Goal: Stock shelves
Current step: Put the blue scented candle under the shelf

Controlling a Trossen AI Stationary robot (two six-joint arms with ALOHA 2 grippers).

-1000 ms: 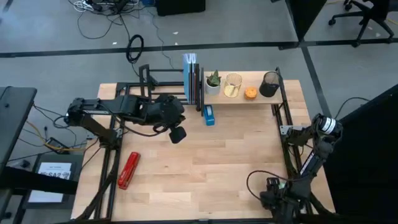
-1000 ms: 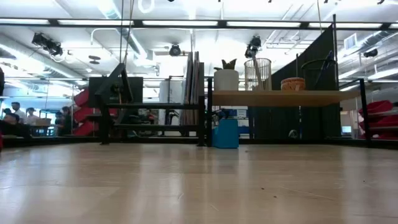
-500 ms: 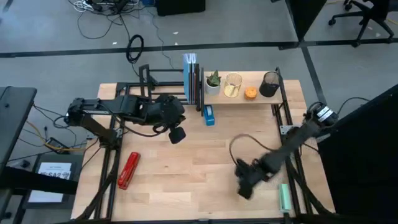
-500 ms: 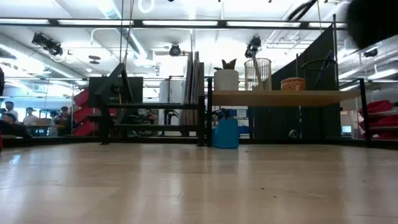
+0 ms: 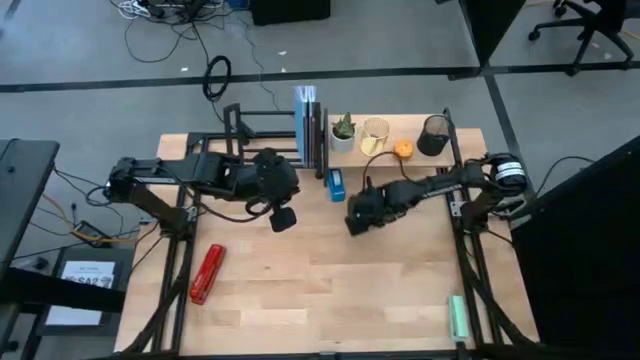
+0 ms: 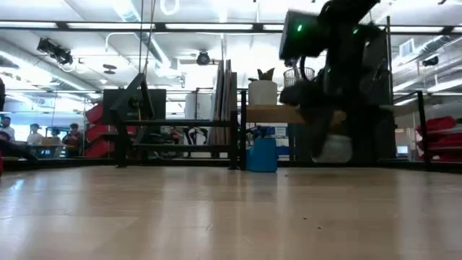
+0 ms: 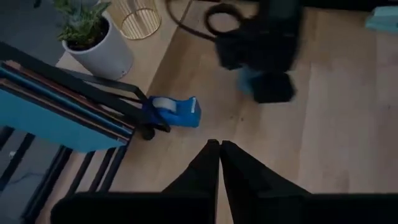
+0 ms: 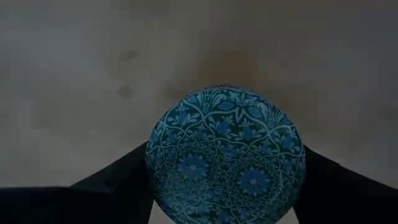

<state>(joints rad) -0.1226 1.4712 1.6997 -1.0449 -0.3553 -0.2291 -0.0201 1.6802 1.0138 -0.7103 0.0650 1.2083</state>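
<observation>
The counter (image 5: 300, 280) is a pale wooden top. Along its far edge stand the two shelves: a black bar rack (image 5: 262, 135) and, just beside it, a wooden plank shelf (image 5: 395, 155) on black posts. Blue books (image 5: 308, 125) stand upright at the rack's end nearest the plank shelf. On the plank shelf, going away from the rack, sit a potted plant (image 5: 343, 131), a gold wire cup (image 5: 375, 137), an orange thing (image 5: 402, 149) and a dark mesh cup (image 5: 433, 135). A blue tape dispenser (image 5: 336, 185) lies on the counter just in front of the rack's book end. Well away from the rack, a red thing (image 5: 206, 273) lies toward the near left corner, and a pale green thing (image 5: 457, 317) by the near right edge.
</observation>
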